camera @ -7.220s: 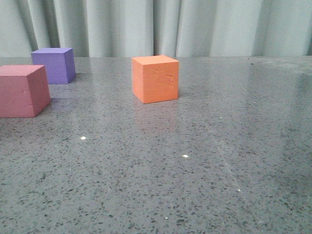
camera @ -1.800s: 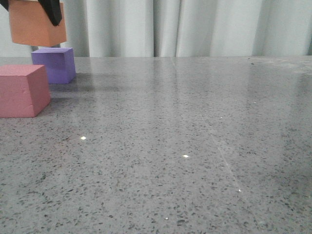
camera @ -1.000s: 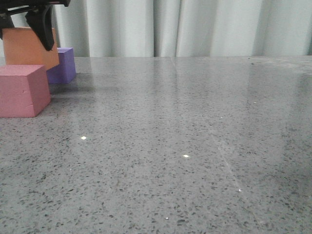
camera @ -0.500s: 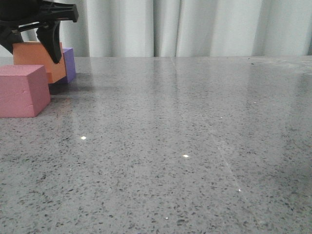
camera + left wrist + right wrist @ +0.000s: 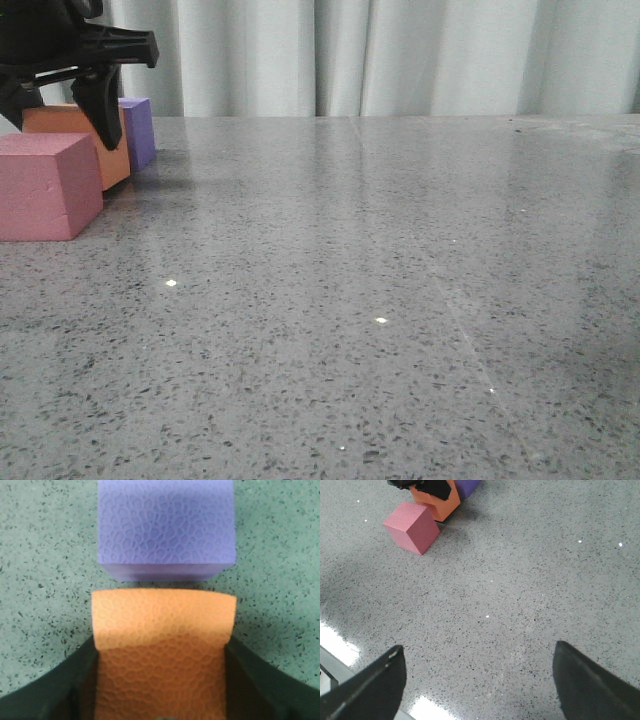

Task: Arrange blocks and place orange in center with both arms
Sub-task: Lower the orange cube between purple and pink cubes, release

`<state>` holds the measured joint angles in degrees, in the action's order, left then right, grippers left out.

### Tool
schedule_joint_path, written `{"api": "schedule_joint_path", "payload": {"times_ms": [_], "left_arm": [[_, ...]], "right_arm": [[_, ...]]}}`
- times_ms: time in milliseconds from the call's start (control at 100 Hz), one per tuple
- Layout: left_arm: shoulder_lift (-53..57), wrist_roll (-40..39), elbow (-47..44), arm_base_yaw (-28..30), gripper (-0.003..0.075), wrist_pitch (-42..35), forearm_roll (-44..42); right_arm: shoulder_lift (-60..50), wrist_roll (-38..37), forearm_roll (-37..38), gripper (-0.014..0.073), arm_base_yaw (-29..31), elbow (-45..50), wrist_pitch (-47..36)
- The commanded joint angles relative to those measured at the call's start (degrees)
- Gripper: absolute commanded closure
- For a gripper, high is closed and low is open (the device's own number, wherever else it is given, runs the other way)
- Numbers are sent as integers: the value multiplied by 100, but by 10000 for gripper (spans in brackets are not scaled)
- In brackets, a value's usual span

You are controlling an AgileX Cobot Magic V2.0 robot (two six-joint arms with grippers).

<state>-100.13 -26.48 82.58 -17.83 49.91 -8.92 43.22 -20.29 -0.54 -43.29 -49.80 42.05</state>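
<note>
Left wrist view: left end effector [image 5: 160,700] clamps the orange cube [image 5: 162,650] just beside the purple cube [image 5: 166,527]; opening could nudge it.

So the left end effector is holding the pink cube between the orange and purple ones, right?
Not quite: the left end effector holds the orange cube, as the left wrist view shows. It sits between the pink cube and the purple cube.

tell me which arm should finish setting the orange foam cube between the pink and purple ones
Left. Its tool already grips the orange foam cube between the pink foam cube and purple foam cube; the right tool hangs open far away.
</note>
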Motion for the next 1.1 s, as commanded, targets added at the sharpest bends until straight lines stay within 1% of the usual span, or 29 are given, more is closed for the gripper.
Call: {"api": "schedule_joint_path", "payload": {"times_ms": [0, 130, 200, 270, 440, 510, 820, 1090], "left_arm": [[223, -70, 130, 18, 648, -278, -88], [196, -70, 130, 18, 641, -278, -88], [196, -70, 130, 18, 608, -292, -88], [196, -70, 130, 18, 538, -319, -88], [196, -70, 130, 18, 283, -332, -88], [196, -70, 130, 18, 225, -341, -88], [295, -70, 130, 18, 218, -387, -88], [1009, -183, 130, 18, 218, -501, -88]], "right_arm": [[-39, 63, -3, -4, 1, -143, -412], [-39, 63, -3, -4, 1, -143, -412], [-39, 63, -5, -4, 1, -143, -412], [-39, 63, -5, -4, 1, -143, -412], [-39, 63, -5, -4, 1, -143, -412], [-39, 63, -5, -4, 1, -143, -412], [-39, 63, -5, -4, 1, -143, -412], [-39, 63, -5, -4, 1, -143, -412]]}}
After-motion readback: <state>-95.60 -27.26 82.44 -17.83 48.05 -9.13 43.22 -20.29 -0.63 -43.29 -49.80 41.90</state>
